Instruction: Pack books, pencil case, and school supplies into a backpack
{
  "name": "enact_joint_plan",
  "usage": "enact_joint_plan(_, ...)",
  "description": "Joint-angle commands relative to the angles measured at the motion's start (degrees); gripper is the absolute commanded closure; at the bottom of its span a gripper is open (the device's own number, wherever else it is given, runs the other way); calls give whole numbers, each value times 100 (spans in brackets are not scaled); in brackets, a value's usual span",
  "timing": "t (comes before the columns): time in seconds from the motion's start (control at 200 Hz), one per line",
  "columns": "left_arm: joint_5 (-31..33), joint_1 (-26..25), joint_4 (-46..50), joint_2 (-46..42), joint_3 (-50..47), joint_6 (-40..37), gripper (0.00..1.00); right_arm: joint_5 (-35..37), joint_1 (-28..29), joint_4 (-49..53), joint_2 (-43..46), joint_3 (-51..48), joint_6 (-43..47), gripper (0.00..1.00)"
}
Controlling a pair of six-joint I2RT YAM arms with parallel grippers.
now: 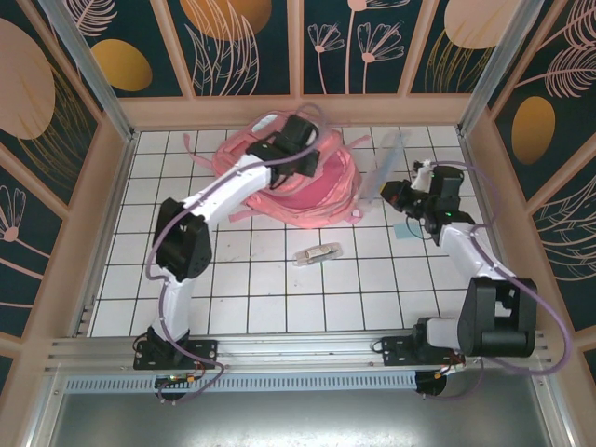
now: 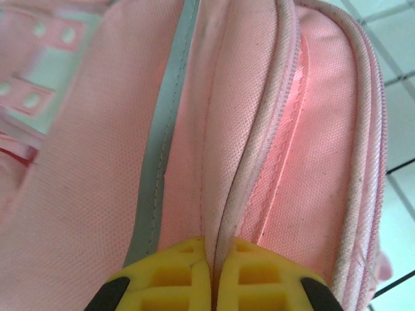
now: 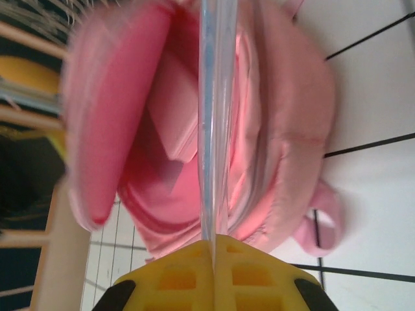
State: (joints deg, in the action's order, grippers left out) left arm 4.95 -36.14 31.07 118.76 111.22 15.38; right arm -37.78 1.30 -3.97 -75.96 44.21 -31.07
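As it lies at the far middle of the table (image 1: 233, 298), backpack (image 1: 312, 196): seam piping pinched tight in my left gripper (image 2: 213, 249). Right of it, clear plastic piece (image 3: 211, 129): edge clamped by my right gripper (image 3: 213, 245). Nearer, transparent box (image 1: 317, 253), lying loose.

matt, coarse-woven pink cloth on the backpack (image 2: 259, 116), with a smooth pale-grey strip (image 2: 162, 129); clear glossy plastic in the sheet (image 3: 214, 116); matt yellow moulded plastic on the fingers (image 2: 172, 278); glossy white tiles on the table (image 1: 270, 298); brushed metal along the rail (image 1: 298, 352).
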Motion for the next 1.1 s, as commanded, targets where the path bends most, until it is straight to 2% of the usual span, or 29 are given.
enact_joint_plan(0.0, -712, 192, -370, -462, 173, 385, 100, -364, 381, -916, -408, 166, -405, 100)
enact_joint_plan(0.075, -986, 268, -521, -536, 176, 483, 100, -716, 677, -1442, -833, 226, -671, 100)
enact_joint_plan(0.245, -1132, 268, -640, -605, 277, 462, 100, -1419, 1134, -2254, -1626, 448, -1151, 100)
enact_joint_plan(0.365, -1201, 272, -639, -573, 329, 389, 100, -1961, 1363, -1861, -2073, 835, -755, 100)
enact_joint_plan(0.475, -1383, 267, -633, -576, 323, 358, 100, -2387, 1320, -1247, -2494, 1229, -290, 100)
enact_joint_plan(0.56, -1489, 270, -624, -630, 269, 365, 100, -2322, 1224, -447, -2842, 1756, 176, 100)
enact_joint_plan(0.63, -1686, 275, -708, -685, 163, 436, 100, -2271, 1218, -259, -3160, 2165, 252, 100)
enact_joint_plan(0.831, -2588, 270, -1127, -794, -198, 936, 100, -2060, 1580, -837, -4268, 3404, -445, 100)
enact_joint_plan(0.961, -2770, 265, -1407, -926, -470, 1187, 100, -1600, 1778, -1390, -4944, 4012, -1255, 100)
enact_joint_plan(1.096, -2747, 257, -1626, -1078, -649, 1322, 100, -1141, 2053, -2364, -5402, 4148, -2254, 100)
